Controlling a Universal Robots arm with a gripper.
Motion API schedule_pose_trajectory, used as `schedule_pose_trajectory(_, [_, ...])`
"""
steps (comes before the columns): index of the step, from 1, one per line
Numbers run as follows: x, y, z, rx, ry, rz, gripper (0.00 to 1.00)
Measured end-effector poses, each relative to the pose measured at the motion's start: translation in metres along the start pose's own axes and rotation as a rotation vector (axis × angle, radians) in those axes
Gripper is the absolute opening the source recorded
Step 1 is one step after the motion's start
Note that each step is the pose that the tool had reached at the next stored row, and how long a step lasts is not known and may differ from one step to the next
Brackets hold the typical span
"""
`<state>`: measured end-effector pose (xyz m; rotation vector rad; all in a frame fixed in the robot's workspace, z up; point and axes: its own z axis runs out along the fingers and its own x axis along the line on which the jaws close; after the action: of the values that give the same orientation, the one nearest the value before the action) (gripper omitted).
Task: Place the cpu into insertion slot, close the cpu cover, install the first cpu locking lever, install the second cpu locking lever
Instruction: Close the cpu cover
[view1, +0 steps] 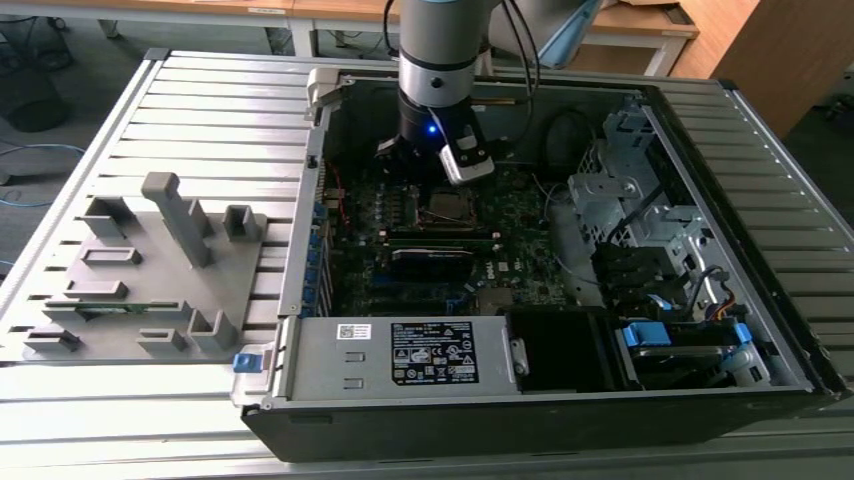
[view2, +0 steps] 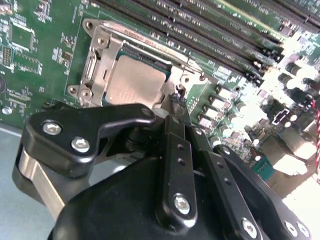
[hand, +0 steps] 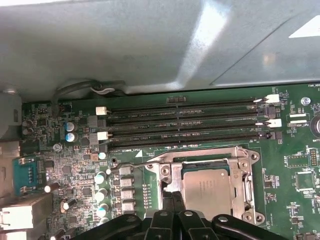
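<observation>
Closest in, the gripper is seen pinched shut, nothing clearly held, at the edge of the insertion slot, where the cpu is seated and the cpu cover lowered; the locking levers are judged not yet secured.

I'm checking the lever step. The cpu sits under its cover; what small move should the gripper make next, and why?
Probably a slight downward press with the gripper: its shut tips sit at the edge of the cpu cover, the cover lies flat around the cpu, and the thin lever along it looks unlatched, though that's uncertain.
</observation>
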<state>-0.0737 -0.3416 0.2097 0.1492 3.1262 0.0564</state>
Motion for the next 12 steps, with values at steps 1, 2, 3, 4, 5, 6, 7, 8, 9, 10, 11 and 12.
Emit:
schedule_pose_trajectory(1, [0.0000, 0.0000, 0.0000, -0.0001, -0.0001, 0.000, 0.11])
schedule_pose_trajectory(2, [0.0000, 0.0000, 0.0000, 0.0000, -0.0001, 0.000, 0.11])
schedule_pose_trajectory(3, [-0.0004, 0.0000, -0.0001, 0.0002, 0.0002, 0.000, 0.11])
schedule_pose_trajectory(4, [-0.0012, 0.0001, -0.0001, 0.0003, 0.0002, 0.000, 0.11])
schedule_pose_trajectory(5, [-0.0027, 0.0002, 0.0000, 0.0004, 0.0003, 0.000, 0.11])
schedule_pose_trajectory(6, [-0.0046, 0.0004, 0.0001, 0.0003, 0.0002, 0.000, 0.11])
schedule_pose_trajectory(7, [-0.0068, 0.0006, 0.0002, 0.0002, 0.0001, 0.000, 0.11])
schedule_pose_trajectory(8, [-0.0094, 0.0009, 0.0003, 0.0002, 0.0002, 0.000, 0.11])
schedule_pose_trajectory(9, [-0.0122, 0.0011, 0.0004, 0.0002, 0.0001, 0.000, 0.11])
schedule_pose_trajectory(10, [-0.0151, 0.0014, 0.0004, 0.0002, 0.0001, 0.000, 0.11])
schedule_pose_trajectory(11, [-0.0181, 0.0017, 0.0005, 0.0002, 0.0001, 0.000, 0.11])
schedule_pose_trajectory(12, [-0.0209, 0.0020, 0.0006, 0.0002, 0.0001, 0.000, 0.11])
